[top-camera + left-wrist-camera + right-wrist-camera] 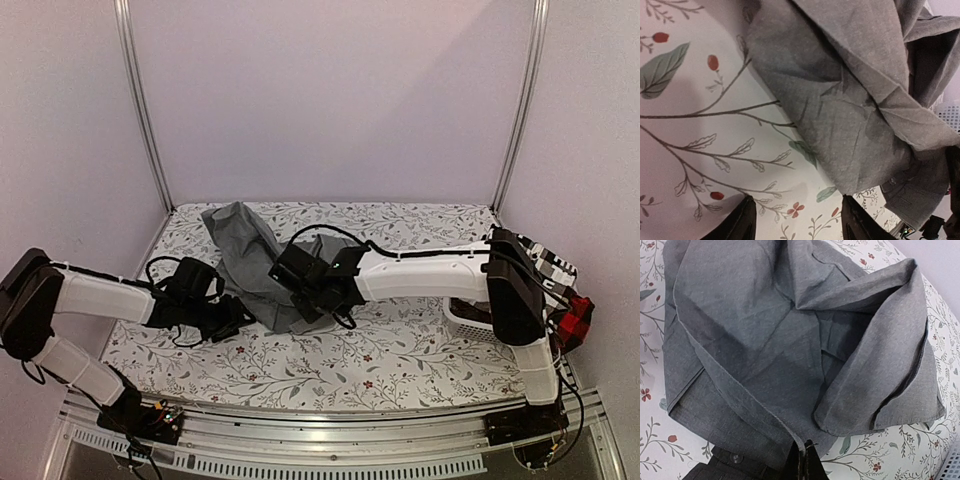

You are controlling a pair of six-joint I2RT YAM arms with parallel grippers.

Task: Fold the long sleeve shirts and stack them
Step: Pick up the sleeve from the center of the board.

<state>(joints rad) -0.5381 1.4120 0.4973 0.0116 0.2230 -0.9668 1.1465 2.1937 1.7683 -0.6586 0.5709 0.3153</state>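
A plain grey long sleeve shirt lies crumpled on the flowered tablecloth, left of centre. My right gripper is at its near edge. In the right wrist view that gripper is shut on a stitched hem of the grey shirt. My left gripper sits low at the shirt's left edge. It stands open over bare cloth, its right finger beside a corner of the grey shirt. Nothing lies between its fingers.
A white basket stands at the right behind the right arm. A black-and-white checked shirt and a red-and-black one hang at its far right. Walls and metal posts close the back and sides.
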